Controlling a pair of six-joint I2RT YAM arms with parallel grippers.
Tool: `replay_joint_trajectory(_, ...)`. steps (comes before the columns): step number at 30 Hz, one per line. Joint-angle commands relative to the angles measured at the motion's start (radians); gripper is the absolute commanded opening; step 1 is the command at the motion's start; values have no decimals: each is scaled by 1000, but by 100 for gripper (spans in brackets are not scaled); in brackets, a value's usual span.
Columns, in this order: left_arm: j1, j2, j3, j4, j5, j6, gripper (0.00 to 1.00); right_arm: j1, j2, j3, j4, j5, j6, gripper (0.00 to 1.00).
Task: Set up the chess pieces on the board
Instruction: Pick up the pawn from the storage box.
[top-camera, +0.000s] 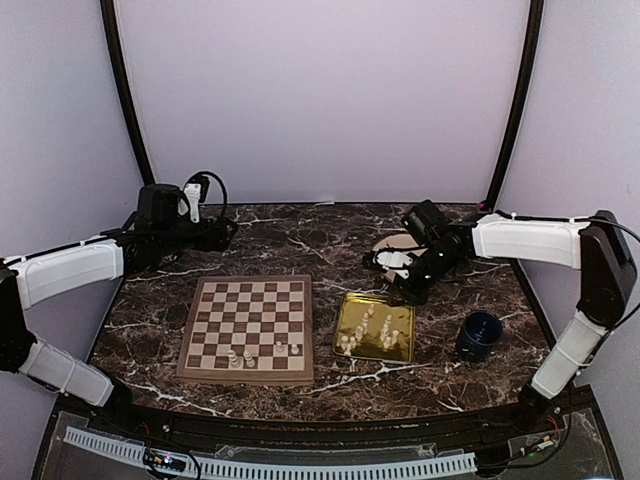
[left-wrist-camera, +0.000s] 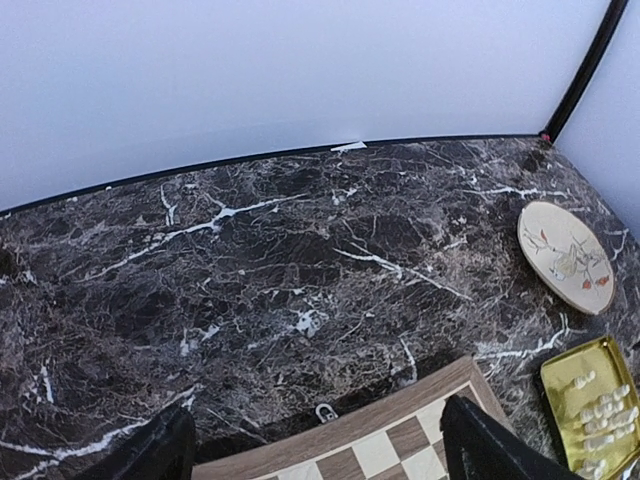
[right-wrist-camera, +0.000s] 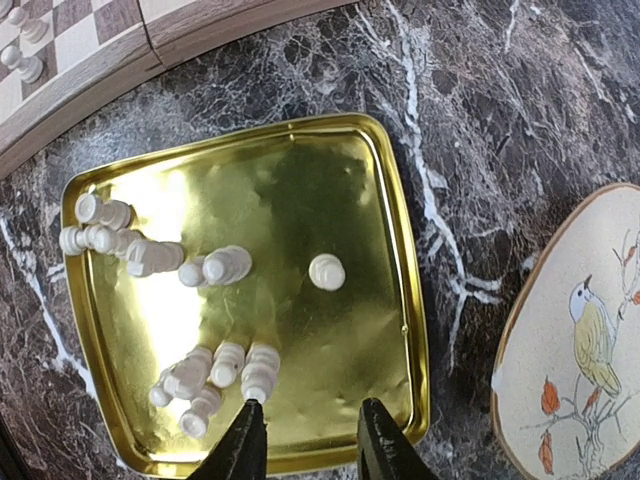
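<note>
Hovering with right fingers (right-wrist-camera: 245, 450) parted, empty, over shiny gold rectangular tray (right-wrist-camera: 300, 200) of tiny cream-white chess pieces (right-wrist-camera: 225, 265), seemingly to pick one. Holding left fingers (left-wrist-camera: 150, 455) wide, empty, beyond square wooden checked board (top-camera: 250, 310).

A dark marble table (top-camera: 300, 235) veined with white carries everything here. Flat on it lie a wooden chessboard (top-camera: 250, 305) toward the left and a gold tray (right-wrist-camera: 300, 190) just beside the board's right edge. A blue cup (top-camera: 479, 335) stands farther right, and an oval bird-painted plate (left-wrist-camera: 566, 257) lies behind the tray.
</note>
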Motion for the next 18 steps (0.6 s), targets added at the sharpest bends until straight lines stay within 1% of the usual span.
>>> replay_joint_trajectory(1, 13, -58, -44, 76, 144, 71, 82, -3, 107, 107, 25, -46, 4, 32)
replay_joint_trajectory(3, 14, -58, -36, 54, 183, 103, 75, -2, 154, 145, 10, -45, 14, 31)
replay_joint_trajectory(7, 14, -45, -9, -1, 193, 136, 69, 2, 231, 197, -8, -18, 24, 30)
replay_joint_trajectory(13, 14, -69, -16, 0, 168, 157, 69, 15, 303, 261, -38, -15, 29, 29)
replay_joint_trajectory(18, 15, -80, -21, -4, 160, 159, 69, 36, 333, 268, -46, -1, 23, 29)
